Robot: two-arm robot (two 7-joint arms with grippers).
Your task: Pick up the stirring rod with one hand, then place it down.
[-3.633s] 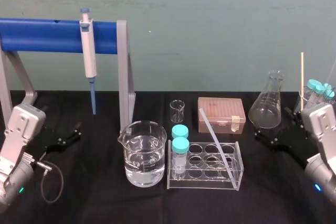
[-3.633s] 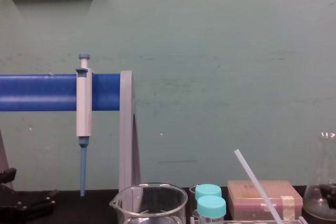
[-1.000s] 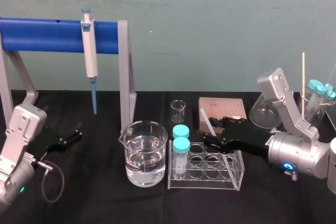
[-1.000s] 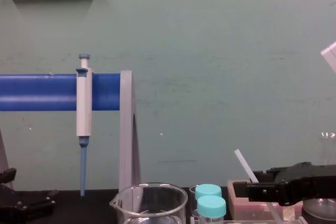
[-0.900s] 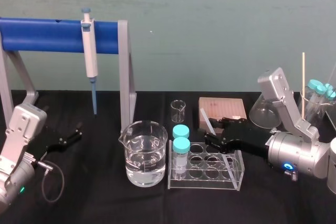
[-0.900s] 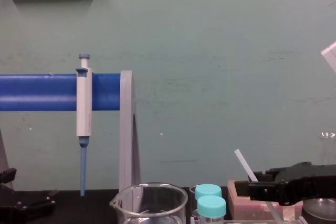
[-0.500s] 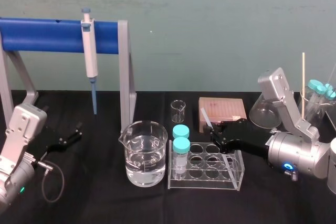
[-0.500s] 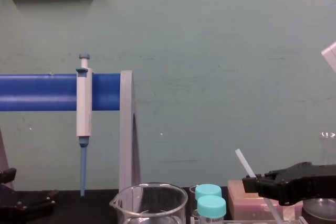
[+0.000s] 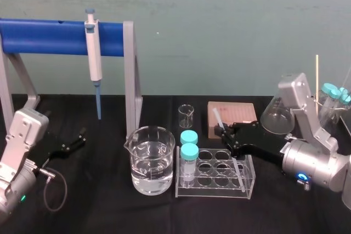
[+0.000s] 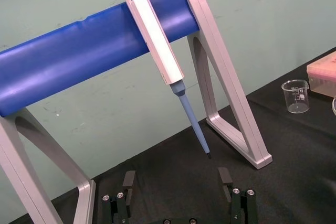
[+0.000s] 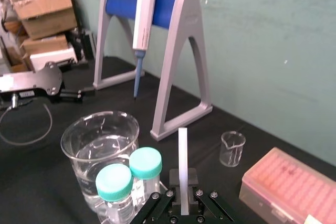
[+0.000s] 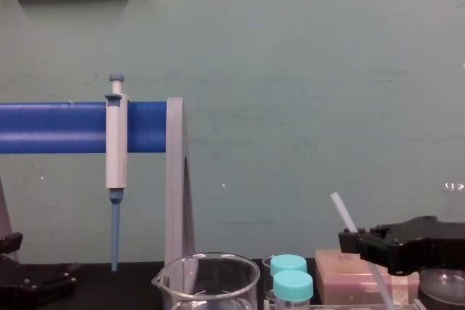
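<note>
Right hand: my black angular gripper is pinched onto the long translucent white stirring rod, high on its length.
Rod: leaning, lower end inside the clear plastic tube rack.
Progress: gripped, I'd say; lift-out and set-down are left.
Left side: left gripper parked, fingers apart.

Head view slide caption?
Right gripper shut on the thin translucent white stirring rod leaning in the clear tube rack; left gripper parked.

No text, brand or number can be read. The small beaker has printed graduation marks, but they are too small to make out.
</note>
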